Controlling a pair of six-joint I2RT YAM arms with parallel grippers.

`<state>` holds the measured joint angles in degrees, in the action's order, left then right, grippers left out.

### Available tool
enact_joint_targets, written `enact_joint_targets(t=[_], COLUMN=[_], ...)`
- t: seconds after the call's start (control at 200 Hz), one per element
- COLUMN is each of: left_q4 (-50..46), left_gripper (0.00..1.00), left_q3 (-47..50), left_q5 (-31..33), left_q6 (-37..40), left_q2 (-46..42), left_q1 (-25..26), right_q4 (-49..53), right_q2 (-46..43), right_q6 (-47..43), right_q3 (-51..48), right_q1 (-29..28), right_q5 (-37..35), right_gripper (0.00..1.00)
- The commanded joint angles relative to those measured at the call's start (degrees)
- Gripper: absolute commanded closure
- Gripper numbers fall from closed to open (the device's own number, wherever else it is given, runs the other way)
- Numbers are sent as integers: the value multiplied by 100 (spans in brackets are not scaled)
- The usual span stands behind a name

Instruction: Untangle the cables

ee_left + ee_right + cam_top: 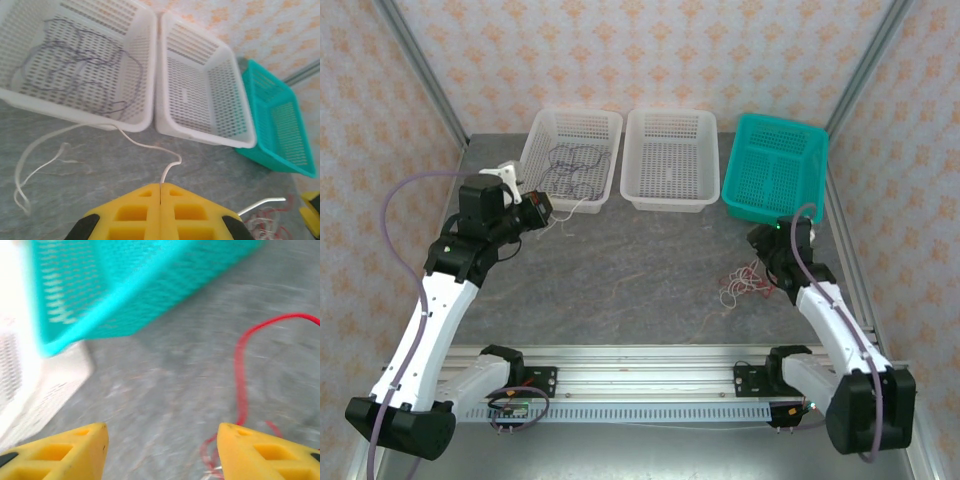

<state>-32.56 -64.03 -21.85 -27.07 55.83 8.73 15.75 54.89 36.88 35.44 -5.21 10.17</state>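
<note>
Dark purple cables [75, 65] lie in loose, hair-thin loops inside the left white basket [148, 75]. A thin white cable [178, 161] curves along that basket's near wall, across the grey table [100, 190] and into the left gripper [160, 187], whose jaws are pressed together on it. A tangled reddish cable [240, 365] lies on the table just ahead of the right gripper [162, 429], whose jaws stand wide apart and empty.

Left gripper [160, 186]: yellow fingers [135, 215]. Ahead of it, a white cable [145, 145] on the grey mottled table [225, 175], then purple cables [65, 47] in a white slotted basket [145, 60].

Right gripper [162, 429]: yellow fingers. Red cable [239, 365] ahead-right, teal slotted basket [125, 285] ahead-left.
</note>
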Motion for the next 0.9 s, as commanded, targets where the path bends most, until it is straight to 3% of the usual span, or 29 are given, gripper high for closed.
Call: enact_joint_targets(t=[0.0, 0.22, 0.35, 0.515, 0.726, 0.896], left_q4=[659, 859, 1583, 1882, 1519, 989], left_gripper=[100, 100, 100, 100, 100, 100], left_q3=[-412, -2533, -3745, -5633, -7961, -8640], left_q5=[-810, -682, -875, -788, -934, -878], left_q6=[-315, -572, -1095, -1187, -1423, -1316], left_q2=[-81, 682, 1558, 3064, 5219, 6477], left_q1=[-4, -3, 21, 183, 387, 715], right_q4=[-108, -1148, -1093, -886, -768, -687], right_q2=[-154, -124, -93, -158, -392, -527], right_q6=[-661, -266, -231, -225, -233, -274], right_q3=[91, -161, -92, -98, -224, -299], right_q1=[-136, -155, -162, -164, -164, -164], right_q5=[197, 773, 750, 712, 605, 515], right_gripper=[40, 39, 39, 39, 39, 38])
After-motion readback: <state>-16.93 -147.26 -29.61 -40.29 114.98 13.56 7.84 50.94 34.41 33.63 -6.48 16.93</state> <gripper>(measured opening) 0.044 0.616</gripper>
